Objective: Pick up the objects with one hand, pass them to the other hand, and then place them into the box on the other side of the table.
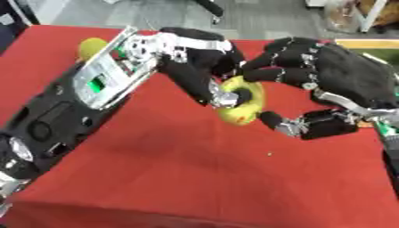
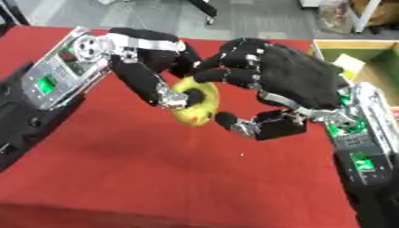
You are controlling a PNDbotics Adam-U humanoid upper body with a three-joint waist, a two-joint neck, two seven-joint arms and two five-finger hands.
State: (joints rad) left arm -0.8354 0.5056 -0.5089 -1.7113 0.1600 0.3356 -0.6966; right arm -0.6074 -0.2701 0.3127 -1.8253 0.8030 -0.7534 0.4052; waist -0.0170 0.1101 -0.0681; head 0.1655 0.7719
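Near the middle of the frame, slightly above centre, the two black robot hands meet over a red table. The left hand (image 1: 195, 67), entering from the upper left on a long silver and black arm, has its fingers curled down and pressed against a yellow apple, gripping it. The right hand (image 2: 265, 71), coming in from the right edge, is cupped over the same apple from above: its fingers curl onto the apple's upper edge while its thumb (image 2: 234, 121) reaches under toward the lower edge. Whether the right hand truly grips yet or only touches cannot be told from here.

The apple hangs between the two hands, lifted clear of the red tablecloth (image 1: 195, 178), at the centre of the frame.

Moving outward, a second yellow object (image 1: 91, 46), rounded, shows behind the left arm in the upper left, lying on the cloth. At the upper right edge sits an open box (image 2: 343, 44) with pale walls and a green floor, just beyond the right hand's wrist.

By my reading the task is about halfway for this item: the pickup looks done and the handover is in progress. The left hand must yet let go, and the right must carry the apple to the box at upper right. The other yellow object appears to be waiting its turn.
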